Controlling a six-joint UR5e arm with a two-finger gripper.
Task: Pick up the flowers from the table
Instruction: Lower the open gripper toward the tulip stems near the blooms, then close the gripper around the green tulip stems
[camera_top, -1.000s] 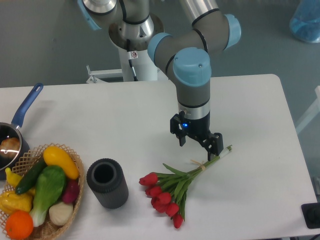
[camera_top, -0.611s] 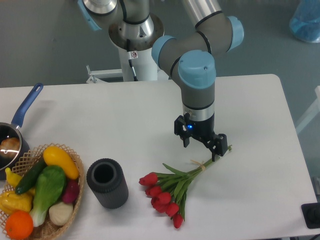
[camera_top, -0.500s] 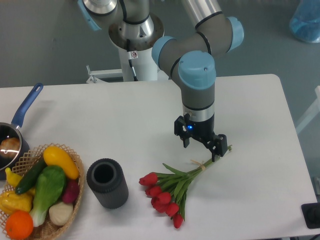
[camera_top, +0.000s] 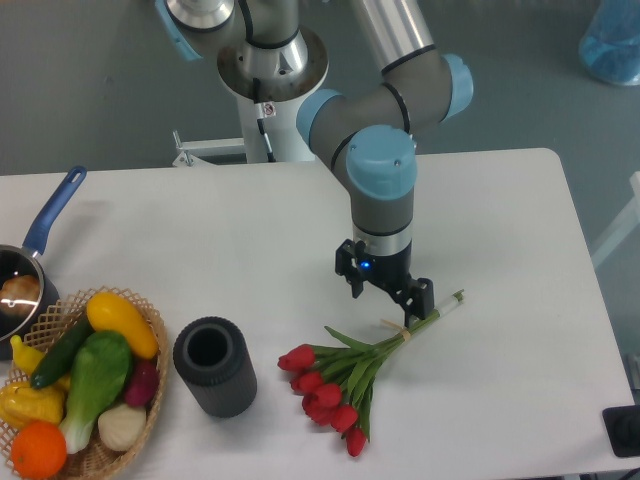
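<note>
The flowers (camera_top: 352, 375), red tulips with closed buds and long green stems tied with a pale band, lie on the white table (camera_top: 250, 230) at the front middle. The buds point front-left and the stem ends point up-right. My gripper (camera_top: 384, 296) is open and empty. It points down well above the stems and the pale band.
A dark grey cylinder cup (camera_top: 214, 366) stands left of the buds. A wicker basket (camera_top: 150, 330) of fruit and vegetables is at the front left. A blue-handled pan (camera_top: 35, 260) sits at the left edge.
The gripper first moved a little right and down along the stems, then came back left and now sits closer to the pale band. The flowers have not moved.
</note>
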